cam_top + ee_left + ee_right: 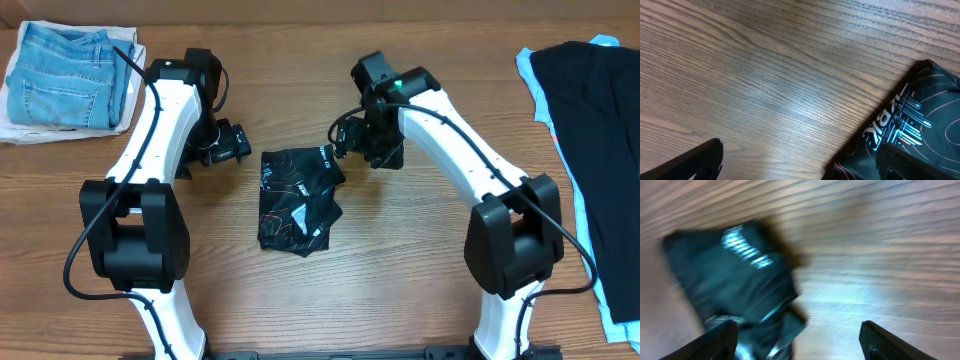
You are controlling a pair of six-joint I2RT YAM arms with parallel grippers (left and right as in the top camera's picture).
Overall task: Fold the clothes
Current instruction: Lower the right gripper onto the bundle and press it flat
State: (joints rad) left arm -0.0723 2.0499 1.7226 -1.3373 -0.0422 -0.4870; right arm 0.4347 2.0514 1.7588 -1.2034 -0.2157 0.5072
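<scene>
At centre of table (400, 270): shirt (298, 200), bundled, lying on the wood between the two arms. Just beside its far-left corner: left gripper (243, 148), apart from the fabric. At its far-right corner: right gripper (342, 140), over the shirt's edge; contact unclear. Left wrist view: shirt corner at lower right, bare table everywhere else. Right wrist view, blurred: shirt at left, reaching under the finger (715, 340) on that side, bare table at right. Far-left corner of table: jeans (68, 75), folded, on top of a cloth (30, 133). Along right edge of table: stack of garments (590, 130), one on another, running out of frame. Both well apart from shirt.
</scene>
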